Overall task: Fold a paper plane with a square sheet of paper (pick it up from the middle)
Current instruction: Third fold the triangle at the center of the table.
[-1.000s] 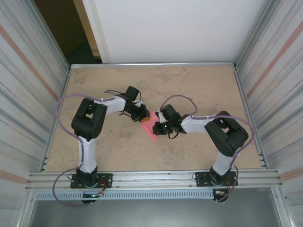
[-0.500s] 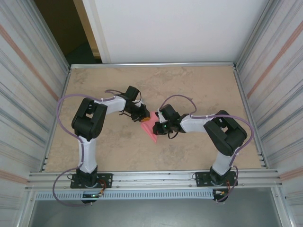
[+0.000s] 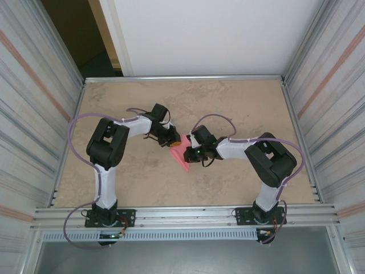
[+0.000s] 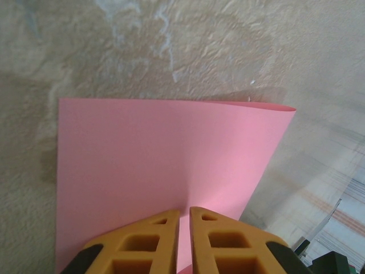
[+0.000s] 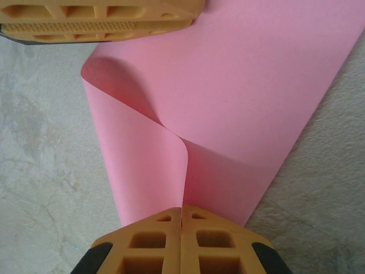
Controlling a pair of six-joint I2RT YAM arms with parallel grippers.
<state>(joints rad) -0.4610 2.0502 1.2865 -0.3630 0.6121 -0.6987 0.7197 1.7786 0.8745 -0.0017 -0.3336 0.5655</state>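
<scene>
over table (image 3: 245,108), curled paper (image 3: 180,156), perhaps lifted

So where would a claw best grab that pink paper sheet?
By a raised edge, coming in low from the side. The pink paper sheet is thin and limp, so only an edge lifted off the table fits in a claw. The left claw is slightly open over the sheet, the right claw pinches one edge that way, where the sheet curls up.

No legible text or markings.
</scene>
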